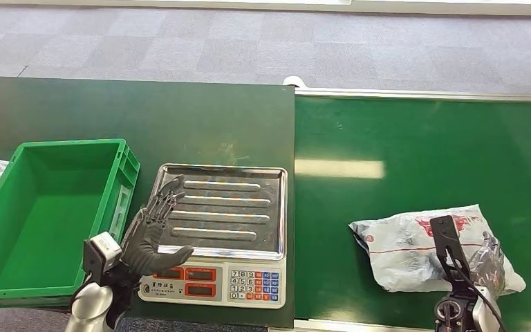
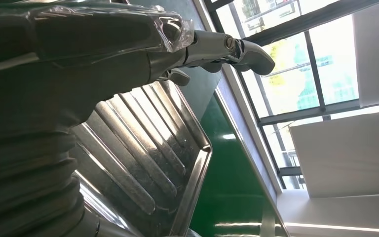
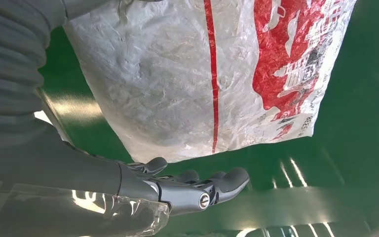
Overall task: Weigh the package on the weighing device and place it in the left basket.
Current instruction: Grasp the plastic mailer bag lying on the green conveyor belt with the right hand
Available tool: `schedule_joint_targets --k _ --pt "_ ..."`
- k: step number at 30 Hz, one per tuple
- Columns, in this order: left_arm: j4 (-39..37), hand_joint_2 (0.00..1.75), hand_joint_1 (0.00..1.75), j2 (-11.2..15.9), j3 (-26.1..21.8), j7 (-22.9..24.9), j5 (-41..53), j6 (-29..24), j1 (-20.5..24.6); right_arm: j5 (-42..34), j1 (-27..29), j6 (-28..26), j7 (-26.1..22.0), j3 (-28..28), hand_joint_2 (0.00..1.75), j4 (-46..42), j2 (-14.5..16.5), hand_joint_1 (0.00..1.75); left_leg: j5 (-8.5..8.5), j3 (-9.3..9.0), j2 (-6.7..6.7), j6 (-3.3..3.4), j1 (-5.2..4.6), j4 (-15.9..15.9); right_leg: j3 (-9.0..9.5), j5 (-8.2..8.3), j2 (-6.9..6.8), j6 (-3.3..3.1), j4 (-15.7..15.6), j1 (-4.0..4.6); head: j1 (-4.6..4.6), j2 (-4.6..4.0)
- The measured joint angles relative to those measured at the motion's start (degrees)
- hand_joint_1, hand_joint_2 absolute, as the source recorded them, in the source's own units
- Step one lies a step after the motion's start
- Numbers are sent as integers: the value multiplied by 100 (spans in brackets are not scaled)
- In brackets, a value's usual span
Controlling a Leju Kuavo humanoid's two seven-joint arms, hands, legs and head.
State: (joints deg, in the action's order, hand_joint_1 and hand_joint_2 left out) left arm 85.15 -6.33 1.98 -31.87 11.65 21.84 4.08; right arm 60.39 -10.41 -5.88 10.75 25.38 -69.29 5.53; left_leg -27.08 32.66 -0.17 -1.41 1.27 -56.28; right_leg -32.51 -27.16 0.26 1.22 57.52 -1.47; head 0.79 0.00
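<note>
One package (image 1: 422, 245) lies lower right on the belt; right hand (image 1: 487, 259) open beside it, gripping nothing. Left hand (image 1: 153, 232) spread over the scale tray (image 1: 249, 173). Scoop from beneath, I'd say.

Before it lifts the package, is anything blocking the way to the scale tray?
Partly. The left robot hand hovers open over the left edge of the scale tray. Between the package and the tray lies bare green belt.

Dark table (image 1: 200, 114), basket (image 1: 41, 207), scale (image 1: 221, 207); belt (image 1: 422, 138), package (image 1: 415, 242)
</note>
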Motion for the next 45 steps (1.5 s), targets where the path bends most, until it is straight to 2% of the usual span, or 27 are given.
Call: schedule_joint_targets --k 8,14,22,30,31,34,35,45 --pt "35 175 0 -3 -8 3 0 0 -13 16 0 18 0 -8 175 1 1 0 0 0 -2 0 0 0 1 0 0 0 0 0 0 0" --pt "25 175 0 -3 -9 26 3 4 42 114 -111 777 37 -155 175 405 -94 0 0 -2 4 0 0 0 1 0 0 0 0 0 -1 0" --pt "-17 175 0 -3 -10 58 7 -5 111 -32 -359 1035 -274 -456 175 1004 -228 0 0 -6 14 0 0 0 3 1 4 -1 0 1 0 0" --pt "-11 175 0 6 -30 64 -6 -14 72 -552 -371 1456 -921 -935 175 1074 -305 0 0 -9 20 0 1 0 4 1 10 -1 0 1 0 0" --pt "-11 175 0 6 -37 64 -7 -13 70 -597 -371 1500 -960 -1003 175 1074 -315 31 0 -9 20 0 1 0 4 1 10 -1 0 2 0 0" --pt "-11 175 0 7 -55 64 -8 -14 71 -705 -371 1597 -1063 -1182 175 1074 -344 159 0 -10 22 0 1 1 5 2 13 -1 0 2 0 0" --pt "-11 175 0 8 -59 64 -9 -14 72 -735 -370 1619 -1092 -1243 175 1074 -354 172 0 -10 23 0 1 1 5 2 15 -2 0 2 -1 0" --pt "-7 175 0 13 -70 63 -23 -15 47 -958 -390 1607 -1214 -1558 175 1044 -431 175 0 -14 25 0 1 1 8 2 16 -2 0 2 0 0"
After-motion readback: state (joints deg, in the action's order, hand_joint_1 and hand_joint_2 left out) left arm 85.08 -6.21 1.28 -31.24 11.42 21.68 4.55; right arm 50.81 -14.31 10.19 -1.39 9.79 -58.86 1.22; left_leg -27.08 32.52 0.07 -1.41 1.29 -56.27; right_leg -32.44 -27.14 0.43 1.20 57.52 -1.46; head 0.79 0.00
